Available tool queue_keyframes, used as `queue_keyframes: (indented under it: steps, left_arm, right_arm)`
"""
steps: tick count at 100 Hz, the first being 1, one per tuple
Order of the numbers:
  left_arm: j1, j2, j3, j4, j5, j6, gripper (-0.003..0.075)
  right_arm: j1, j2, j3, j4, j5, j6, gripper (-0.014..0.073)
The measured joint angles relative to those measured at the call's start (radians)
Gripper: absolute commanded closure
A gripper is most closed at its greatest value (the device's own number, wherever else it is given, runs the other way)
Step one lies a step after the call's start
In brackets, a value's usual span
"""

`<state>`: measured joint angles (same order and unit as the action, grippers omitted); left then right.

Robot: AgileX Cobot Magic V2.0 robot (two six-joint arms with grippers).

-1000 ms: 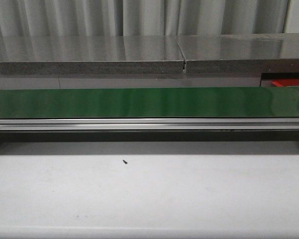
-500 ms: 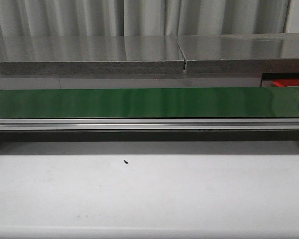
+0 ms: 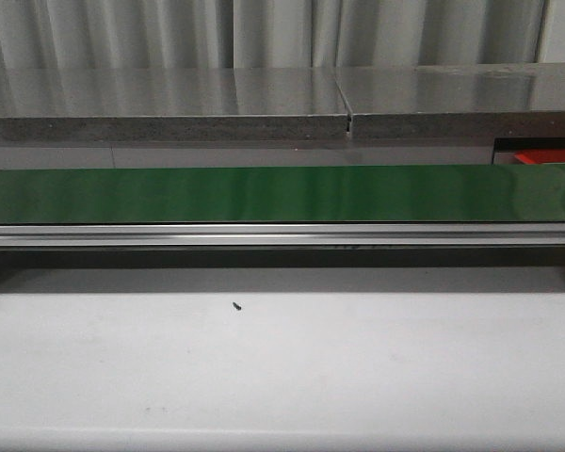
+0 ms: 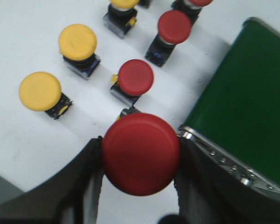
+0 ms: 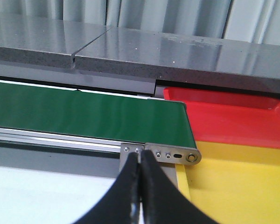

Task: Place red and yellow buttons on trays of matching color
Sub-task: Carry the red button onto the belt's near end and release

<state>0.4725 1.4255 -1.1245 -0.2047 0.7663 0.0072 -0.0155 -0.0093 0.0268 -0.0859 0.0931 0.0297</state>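
Note:
My left gripper (image 4: 140, 143) is shut on a red button (image 4: 141, 154); its fingers press both sides of the round cap, and the button's body is hidden under the cap. Beyond it on the white table stand more red buttons (image 4: 136, 77) and yellow buttons (image 4: 78, 41). The green belt's end (image 4: 242, 93) is right beside that gripper. My right gripper (image 5: 140, 156) is shut on nothing, in front of the belt's other end (image 5: 172, 154). There a red tray (image 5: 233, 116) lies behind a yellow tray (image 5: 238, 186). The front view shows no arm, only the belt (image 3: 282, 193) and a strip of red tray (image 3: 551, 155).
A grey stone ledge (image 3: 169, 104) runs behind the belt, with curtains behind it. The belt's metal rail (image 3: 282, 235) faces the white table (image 3: 282, 377), where a small dark speck (image 3: 236, 305) lies.

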Motion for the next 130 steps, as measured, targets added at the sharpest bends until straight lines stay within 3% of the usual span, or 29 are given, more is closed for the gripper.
queue_keyframes:
  steps: [26,61,105,112,119,130]
  left_arm:
    - [-0.113,0.025,-0.078,-0.029,0.032,0.047,0.0629]
    - [-0.275,0.215,-0.285,-0.025,0.082,0.076,0.0629]
    - [-0.308,0.428,-0.414,0.005,0.145,0.082,0.0615]
    - [-0.31,0.433,-0.417,0.001,0.145,0.087,0.0584]
    - [-0.312,0.433,-0.418,0.001,0.145,0.096,0.0502]
    - [-0.314,0.433,-0.418,-0.011,0.148,0.127,0.0227]
  right_arm:
    - [0.0,0.0,0.0,0.0,0.0,0.0,0.0692]
    - [0.0,0.0,0.0,0.0,0.0,0.0,0.0692]
    - [0.0,0.0,0.0,0.0,0.0,0.0,0.0692]
    - [0.0,0.0,0.0,0.0,0.0,0.0,0.0692]
    - [0.0,0.0,0.0,0.0,0.0,0.0,0.0692]
    - [0.0,0.0,0.0,0.0,0.0,0.0,0.0692]
